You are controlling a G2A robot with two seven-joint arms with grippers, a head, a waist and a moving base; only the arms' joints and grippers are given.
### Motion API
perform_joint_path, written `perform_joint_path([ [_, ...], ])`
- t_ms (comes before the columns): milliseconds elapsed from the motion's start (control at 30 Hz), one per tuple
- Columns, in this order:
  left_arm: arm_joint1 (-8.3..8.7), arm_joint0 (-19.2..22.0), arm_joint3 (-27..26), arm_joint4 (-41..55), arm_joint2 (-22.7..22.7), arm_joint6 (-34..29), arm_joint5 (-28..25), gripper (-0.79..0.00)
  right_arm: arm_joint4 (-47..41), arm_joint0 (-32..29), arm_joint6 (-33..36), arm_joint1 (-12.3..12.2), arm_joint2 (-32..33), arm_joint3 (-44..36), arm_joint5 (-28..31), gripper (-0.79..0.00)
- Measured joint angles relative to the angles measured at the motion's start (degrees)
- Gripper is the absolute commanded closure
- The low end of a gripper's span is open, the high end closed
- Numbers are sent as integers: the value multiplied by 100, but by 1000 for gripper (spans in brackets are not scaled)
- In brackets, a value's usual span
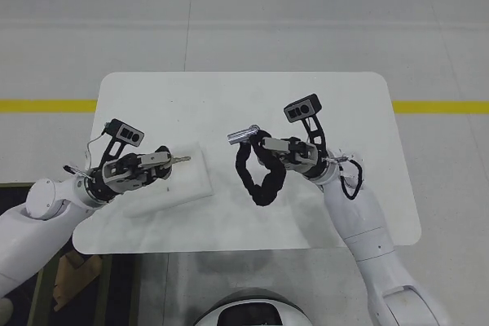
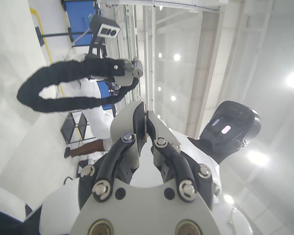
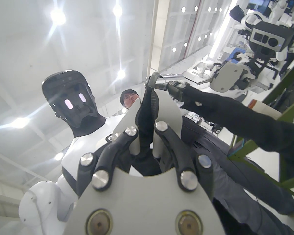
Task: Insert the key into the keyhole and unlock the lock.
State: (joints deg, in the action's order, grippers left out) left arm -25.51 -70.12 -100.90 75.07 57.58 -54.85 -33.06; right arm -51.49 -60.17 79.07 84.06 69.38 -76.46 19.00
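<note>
The left gripper (image 1: 165, 158) had its fingers closed on the small metal key (image 1: 180, 159); the blade of the key pointed toward the lock, above the white flat pad (image 1: 187, 192) on the white rectangular table (image 1: 310, 98); the right gripper (image 1: 266, 145) had its fingers closed on the black fabric-covered cable lock (image 1: 259, 186), just behind its silver metal cylinder (image 1: 244, 134); the round keyhole (image 2: 138, 73) faced the key; key and cylinder were near but apart.

White table (image 1: 228, 90) on grey floor (image 1: 310, 33) — yellow stripe (image 1: 33, 105).
</note>
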Motion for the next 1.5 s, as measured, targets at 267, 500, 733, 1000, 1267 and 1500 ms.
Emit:
perform_joint_path([
  [267, -350, 0, -168, -770, 54, 553, -156, 0, -167, -31, 24, 94, -213, 127, 218, 0],
  [500, -599, -49, -210, -1224, 262, 887, -71, 0, -198, -51, 51, 142, -240, 162, 264, 0],
  [733, -817, -114, -281, -1475, 398, 949, 241, 0, -165, -45, 97, 188, -286, 221, 303, 0],
  [1000, -1036, -226, -228, -1333, 649, 720, 639, 0, -27, -11, 142, 214, -234, 275, 376, 0],
  [1267, -1224, -309, -155, -1370, 888, 517, 1106, 0, 12, 47, 223, 239, -190, 347, 392, 0],
  [1500, -1399, -395, -123, -1420, 1101, 382, 1311, 0, 58, 48, 222, 262, -164, 318, 400, 0],
])
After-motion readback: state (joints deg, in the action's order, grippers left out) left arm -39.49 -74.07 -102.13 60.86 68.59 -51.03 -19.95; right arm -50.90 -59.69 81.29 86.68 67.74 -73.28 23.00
